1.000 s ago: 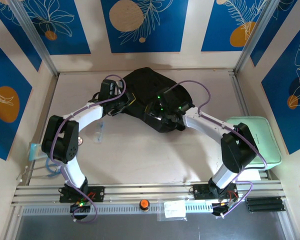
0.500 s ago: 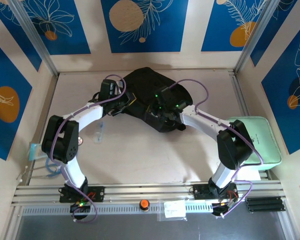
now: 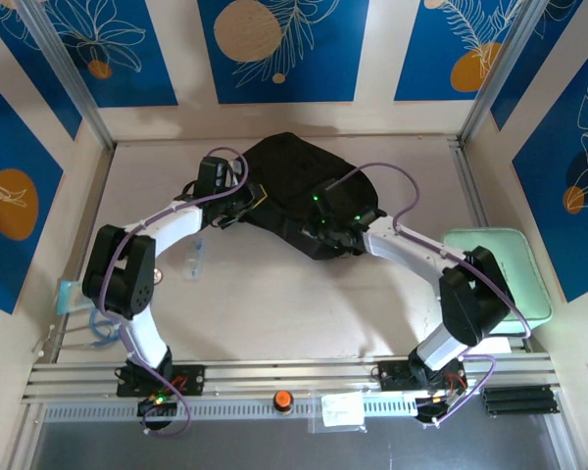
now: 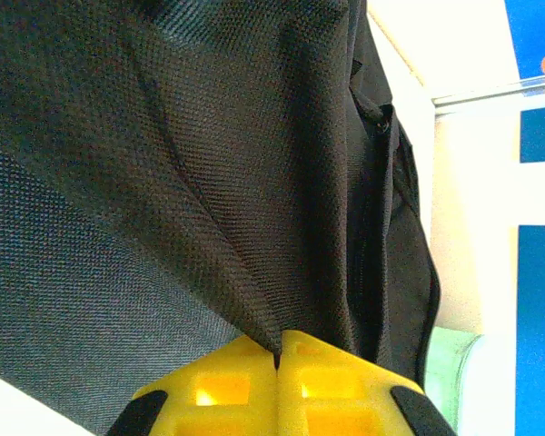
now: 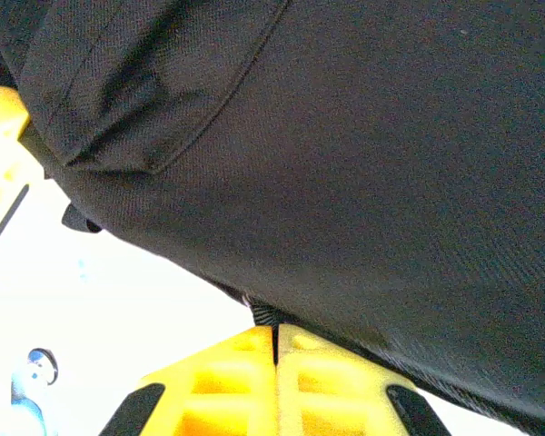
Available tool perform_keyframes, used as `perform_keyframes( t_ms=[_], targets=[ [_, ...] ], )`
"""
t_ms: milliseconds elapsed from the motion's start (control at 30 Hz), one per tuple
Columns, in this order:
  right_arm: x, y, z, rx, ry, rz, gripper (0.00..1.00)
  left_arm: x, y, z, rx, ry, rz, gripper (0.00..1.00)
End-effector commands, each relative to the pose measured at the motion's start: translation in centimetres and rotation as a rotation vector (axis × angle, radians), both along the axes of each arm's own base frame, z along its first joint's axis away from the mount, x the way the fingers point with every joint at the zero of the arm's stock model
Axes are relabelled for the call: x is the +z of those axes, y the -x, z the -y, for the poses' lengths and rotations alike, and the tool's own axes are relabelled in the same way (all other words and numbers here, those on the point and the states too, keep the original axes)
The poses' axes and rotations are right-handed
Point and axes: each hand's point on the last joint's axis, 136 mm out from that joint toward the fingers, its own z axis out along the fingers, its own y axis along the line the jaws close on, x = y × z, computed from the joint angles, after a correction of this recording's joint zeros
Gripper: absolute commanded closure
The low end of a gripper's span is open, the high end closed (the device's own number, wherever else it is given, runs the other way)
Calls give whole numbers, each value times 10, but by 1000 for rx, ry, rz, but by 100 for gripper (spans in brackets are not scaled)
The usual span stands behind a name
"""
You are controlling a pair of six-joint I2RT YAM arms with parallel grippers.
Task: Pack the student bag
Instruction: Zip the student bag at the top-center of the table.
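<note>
Student bag at the far centre of the table, pinched from both sides.
Bare tabletop lies open toward the arm bases, and the bag sits clear of the walls. The left gripper is clamped on a fabric fold. The right gripper is closed on the bag's lower edge.

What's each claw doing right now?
Left claw: closed, pinching a fold of the student bag.
Right claw: closed, gripping the student bag at its edge.
</note>
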Motion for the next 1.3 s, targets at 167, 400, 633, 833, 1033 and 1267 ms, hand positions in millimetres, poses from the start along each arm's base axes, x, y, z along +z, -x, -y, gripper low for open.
perform_keyframes(
  t_ms=[167, 400, 633, 833, 1033, 1267],
  targets=[
    [0, 26, 28, -26, 41, -25, 100, 2, -16, -5, 1, -30, 54, 100],
    [-3, 41, 55, -77, 131, -53, 100, -3, -19, -12, 14, -62, 52, 100],
    [-2, 52, 78, -124, 188, -60, 100, -15, -21, -17, 28, -87, 36, 100],
    [-7, 55, 99, -180, 229, -95, 100, -21, -22, -24, 46, -118, 28, 100],
    [-9, 56, 109, -203, 256, -110, 100, -27, -23, -27, 47, -135, 17, 100],
    [-10, 49, 125, -252, 289, -107, 100, -28, -26, -29, 47, -140, 17, 100]
  ],
)
